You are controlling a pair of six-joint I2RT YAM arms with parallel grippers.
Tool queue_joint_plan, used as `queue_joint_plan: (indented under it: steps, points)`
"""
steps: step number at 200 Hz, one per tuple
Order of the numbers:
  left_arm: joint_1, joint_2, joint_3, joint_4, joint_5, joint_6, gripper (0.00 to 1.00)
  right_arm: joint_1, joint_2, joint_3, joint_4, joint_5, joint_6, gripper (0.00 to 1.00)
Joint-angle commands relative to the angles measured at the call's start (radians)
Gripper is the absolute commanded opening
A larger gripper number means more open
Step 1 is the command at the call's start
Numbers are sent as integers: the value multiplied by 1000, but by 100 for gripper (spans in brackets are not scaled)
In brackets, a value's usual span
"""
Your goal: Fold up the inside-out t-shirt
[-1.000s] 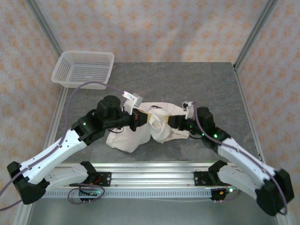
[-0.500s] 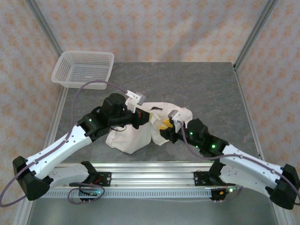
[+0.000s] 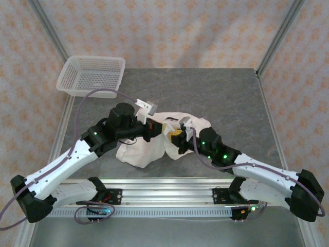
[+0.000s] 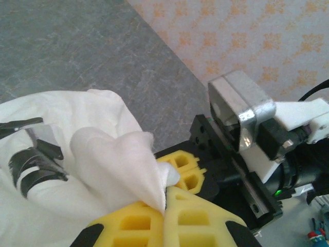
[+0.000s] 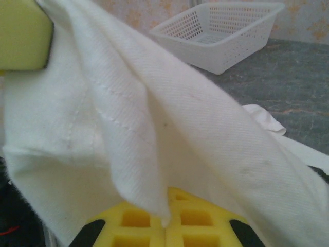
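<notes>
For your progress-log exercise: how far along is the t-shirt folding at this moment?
Done: no neat fold shows; the t-shirt lies in a wrinkled heap. In hand: the left gripper and the right gripper are each shut on a pinch of its cloth. Left: spreading it flat, then every fold.

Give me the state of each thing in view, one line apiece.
inside-out t-shirt: bunched and wrinkled on the table, not yet folded
left gripper: shut on a pinch of the t-shirt
right gripper: shut on the t-shirt, close to the left gripper
white mesh basket: upright, apart from the t-shirt
</notes>
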Motion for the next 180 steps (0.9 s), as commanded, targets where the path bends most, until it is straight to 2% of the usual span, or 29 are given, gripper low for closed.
queue_joint_plan:
  steps: [1,13,21,34,46,50,54,72,80,97,110,120,137,154,164,180]
  points:
    - [37,-32,13,-100,-104,48,0,4,-68,64,-49,-54,37,0]
    - [82,-9,12,-160,-225,60,0,4,-121,91,-126,-115,69,0]
    - [125,26,17,-190,-256,62,0,4,-158,108,-166,-177,97,0]
    - [179,94,15,-174,-223,70,0,1,-190,136,-202,-275,162,0]
    - [192,144,8,-116,-183,69,0,-3,-189,166,-210,-358,226,0]
    - [193,159,7,-95,-171,65,5,-4,-184,175,-210,-378,246,0]
    - [193,171,8,-77,-158,60,8,-5,-177,186,-213,-391,265,0]
    - [193,196,9,-16,-134,44,12,-23,-144,228,-245,-392,307,0]
    - [195,189,11,-14,-148,42,18,-39,-130,240,-255,-384,325,0]
    - [194,142,12,-53,-193,58,43,-89,-102,251,-263,-381,365,0]
    - [195,75,-5,-79,-210,68,54,-129,-81,250,-259,-406,389,0]
    - [192,10,-31,-82,-193,79,58,-147,-64,259,-272,-415,392,0]
    - [139,-94,-77,-75,-165,126,60,-162,-36,271,-295,-439,383,0]
    - [11,-168,-117,-48,-185,181,61,-168,-14,279,-297,-450,380,0]
    - [-48,-176,-124,-39,-204,186,61,-170,-5,284,-300,-450,382,0]
    - [-92,-134,-122,-32,-212,175,60,-173,2,289,-301,-450,382,0]
